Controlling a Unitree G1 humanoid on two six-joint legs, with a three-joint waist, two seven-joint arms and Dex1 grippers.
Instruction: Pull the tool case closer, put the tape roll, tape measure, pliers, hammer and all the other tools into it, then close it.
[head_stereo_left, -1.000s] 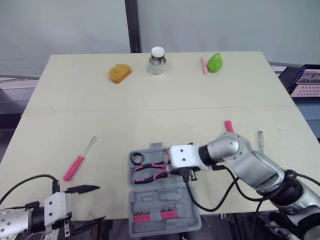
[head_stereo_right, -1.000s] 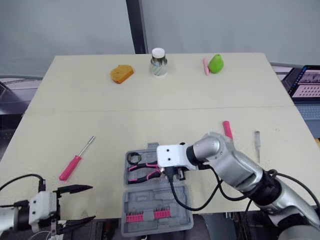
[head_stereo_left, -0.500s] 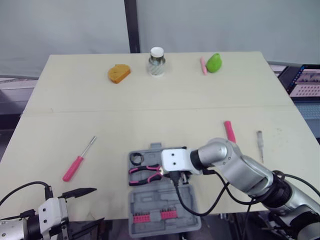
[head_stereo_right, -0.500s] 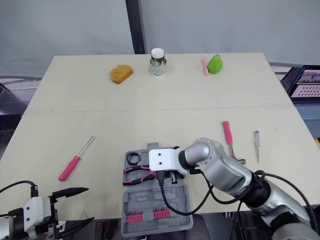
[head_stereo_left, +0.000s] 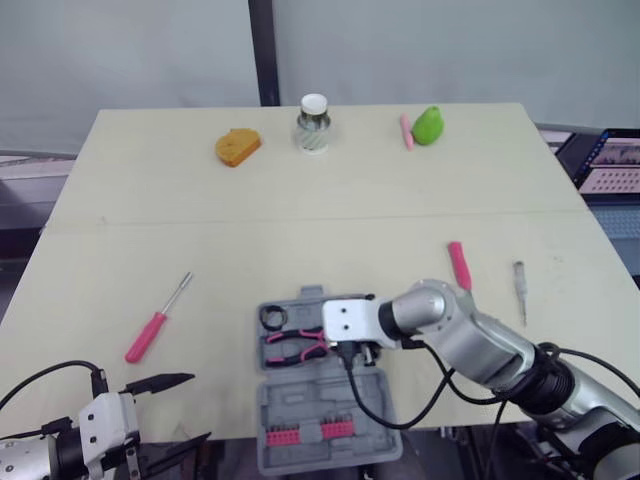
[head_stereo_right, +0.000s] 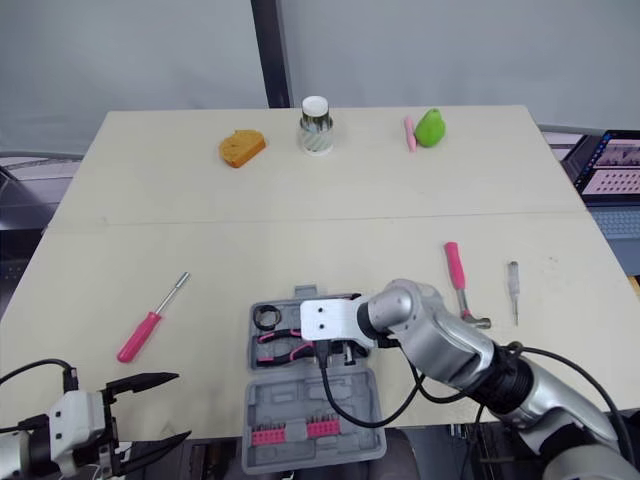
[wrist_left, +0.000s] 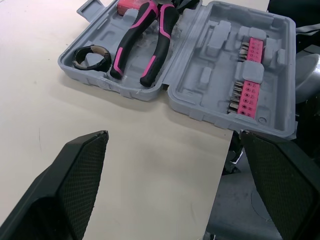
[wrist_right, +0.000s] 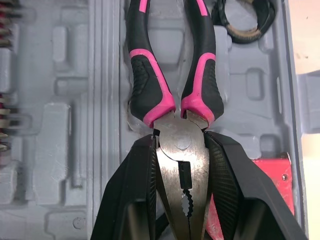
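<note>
The grey tool case (head_stereo_left: 340, 400) lies open at the table's front edge, its lid half with pink bits overhanging. In it lie the pink-handled pliers (wrist_right: 172, 90), a black tape roll (head_stereo_left: 273, 317) and a red tool (wrist_right: 272, 182). My right gripper (wrist_right: 181, 136) is over the case, its fingers (wrist_right: 142, 180) shut on the pliers' metal head. A pink-handled hammer (head_stereo_right: 456, 272) lies to the right of the case, with a small screwdriver (head_stereo_left: 520, 282) beyond it. A pink screwdriver (head_stereo_left: 155, 325) lies to the case's left. My left gripper (head_stereo_left: 195, 408) hangs open off the front left edge.
Along the far edge stand an orange object (head_stereo_left: 237, 146), a white-capped jar (head_stereo_left: 314, 122), a pink marker (head_stereo_left: 407, 131) and a green pear shape (head_stereo_left: 430, 124). A laptop screen (head_stereo_left: 610, 165) sits past the table's right edge. A black cable (head_stereo_left: 400, 405) loops over the case.
My right gripper has come down a little over the case with the pliers. My left gripper has hardly moved at the front left corner.
</note>
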